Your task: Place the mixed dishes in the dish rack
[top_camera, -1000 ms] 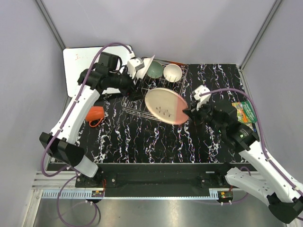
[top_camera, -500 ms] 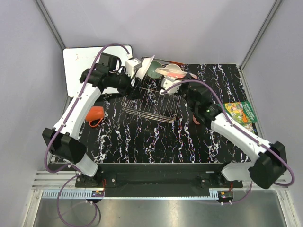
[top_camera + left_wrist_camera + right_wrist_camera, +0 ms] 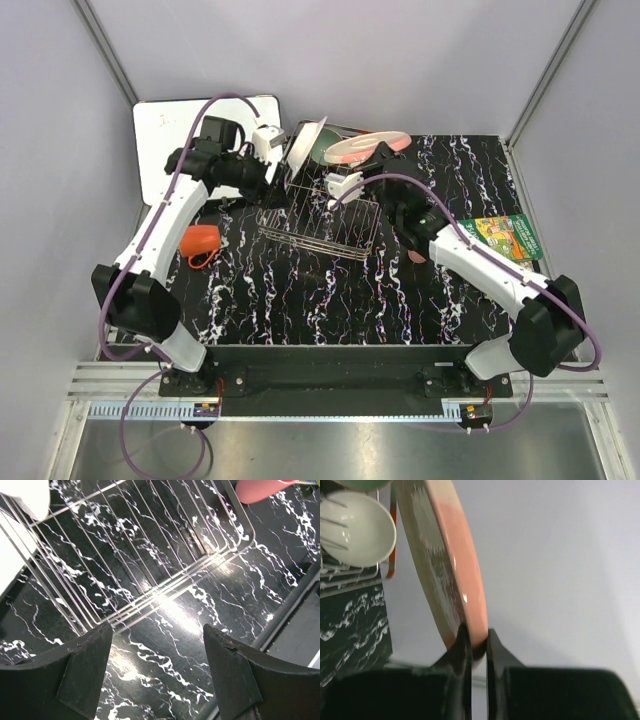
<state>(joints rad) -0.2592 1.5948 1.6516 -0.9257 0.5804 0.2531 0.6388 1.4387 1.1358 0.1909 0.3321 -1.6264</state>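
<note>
On wrist views alone, right fingers (image 3: 461,647) pinch pink plate (image 3: 445,565); left fingers (image 3: 82,665) gape empty.

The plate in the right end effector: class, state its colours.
Pink and cream; the plate shows best in the right wrist view.

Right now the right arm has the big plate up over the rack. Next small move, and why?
Probably ease the plate down, edge first, into the bare wires of the rack. The right gripper pinches its rim, and it hangs tilted over the far end by the cream bowl, not yet between wires.
</note>
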